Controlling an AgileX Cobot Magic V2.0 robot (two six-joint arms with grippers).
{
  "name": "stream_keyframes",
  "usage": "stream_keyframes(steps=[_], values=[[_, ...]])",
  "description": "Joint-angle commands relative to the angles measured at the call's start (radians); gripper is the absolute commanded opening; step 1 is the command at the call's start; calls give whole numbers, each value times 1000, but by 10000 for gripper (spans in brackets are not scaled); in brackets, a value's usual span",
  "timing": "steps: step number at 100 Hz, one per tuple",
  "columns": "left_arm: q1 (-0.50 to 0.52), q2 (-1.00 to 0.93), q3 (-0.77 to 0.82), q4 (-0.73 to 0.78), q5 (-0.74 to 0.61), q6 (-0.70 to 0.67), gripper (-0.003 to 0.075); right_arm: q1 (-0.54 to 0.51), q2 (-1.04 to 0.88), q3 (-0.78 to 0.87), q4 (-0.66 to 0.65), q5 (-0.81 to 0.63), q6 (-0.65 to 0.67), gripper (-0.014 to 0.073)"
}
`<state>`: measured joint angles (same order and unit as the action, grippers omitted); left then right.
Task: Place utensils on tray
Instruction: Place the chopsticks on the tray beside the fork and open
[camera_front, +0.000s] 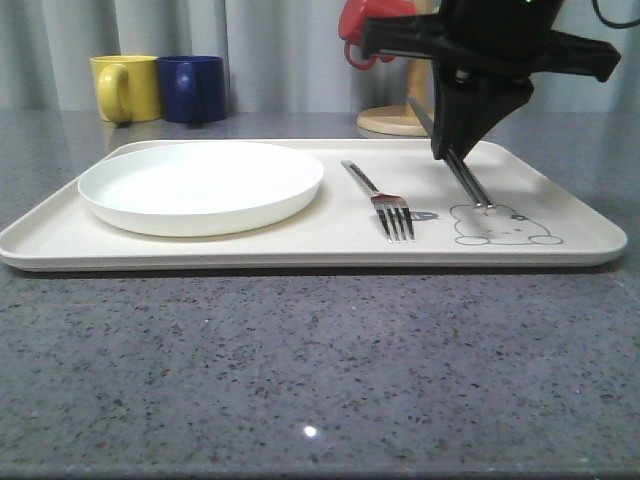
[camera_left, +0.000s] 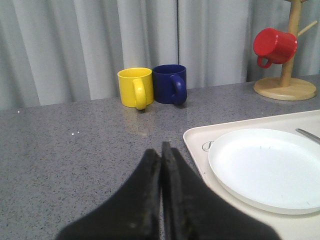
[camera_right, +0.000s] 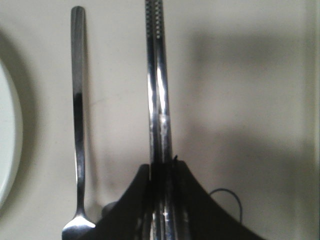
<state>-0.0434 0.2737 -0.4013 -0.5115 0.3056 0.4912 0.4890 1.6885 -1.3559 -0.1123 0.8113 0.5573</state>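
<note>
On the tray (camera_front: 560, 215), the fork (camera_front: 385, 203) already lies just right of the white plate (camera_front: 200, 185). Beside it, the right claw (camera_front: 460, 150) pinches the chopsticks (camera_front: 470, 182), their tips touching the tray near the bunny drawing. The left claw (camera_left: 161, 155) hangs pressed together over the surface (camera_left: 75, 150). Judging by this, only releasing the chopsticks remains.

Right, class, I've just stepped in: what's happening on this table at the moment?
The right gripper is shut on a pair of chopsticks, their far ends resting on the tray beside the bunny drawing. A fork already lies on the tray next to the white plate. The left gripper is shut and holds nothing, off to the tray's left.
</note>
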Motion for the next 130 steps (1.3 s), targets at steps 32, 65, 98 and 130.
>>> stream_keyframes(steps=[32, 65, 98, 130], values=[[0, 5, -28, -12, -77, 2, -19, 16, 36, -32, -29, -36, 35, -57], [0, 5, -28, -12, -77, 2, -19, 16, 45, -32, -23, -3, 35, 258], [0, 5, -28, -12, -77, 2, -19, 16, 29, -36, -36, -4, 35, 426], [0, 5, -28, -12, -77, 2, -19, -51, -108, -36, -152, 30, 20, 426]])
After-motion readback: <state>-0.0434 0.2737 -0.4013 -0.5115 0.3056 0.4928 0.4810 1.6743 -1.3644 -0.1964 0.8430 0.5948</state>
